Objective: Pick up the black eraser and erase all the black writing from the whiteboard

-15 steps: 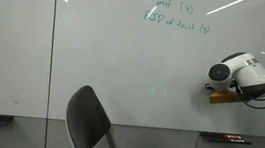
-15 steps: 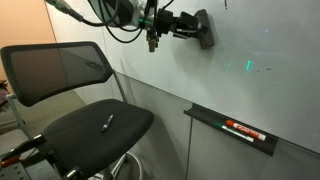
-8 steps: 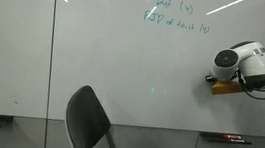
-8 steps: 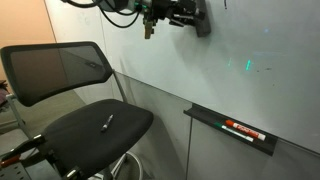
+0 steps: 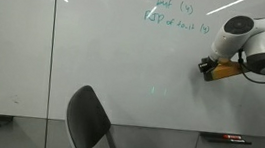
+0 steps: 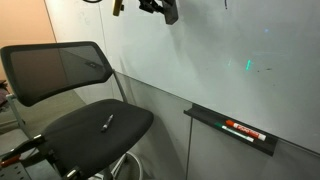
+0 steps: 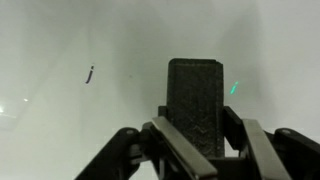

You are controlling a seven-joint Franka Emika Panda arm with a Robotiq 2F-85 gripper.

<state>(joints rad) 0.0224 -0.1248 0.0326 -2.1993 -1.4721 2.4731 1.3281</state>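
My gripper [image 7: 195, 128] is shut on the black eraser [image 7: 194, 98], which points at the whiteboard [image 7: 60, 40]. In an exterior view the eraser [image 5: 211, 68] is held in front of the whiteboard [image 5: 76, 37] below the green handwriting [image 5: 175, 13]. In an exterior view the gripper [image 6: 160, 9] holds the eraser [image 6: 170, 13] at the top edge of the picture, in front of the whiteboard [image 6: 260, 40]. A small dark mark of black writing [image 7: 89, 74] shows left of the eraser in the wrist view. A faint dark scribble [image 5: 156, 91] sits lower on the board.
A black office chair [image 6: 75, 105] stands in front of the board, with a small dark object [image 6: 108, 121] on its seat; its back shows in an exterior view [image 5: 91, 125]. A red-and-white marker [image 6: 243, 130] lies on the grey ledge [image 6: 215, 122]; it also shows in an exterior view [image 5: 231, 139].
The arm has carried the eraser upward along the board and sideways toward the green handwriting. The chair and marker have not moved.
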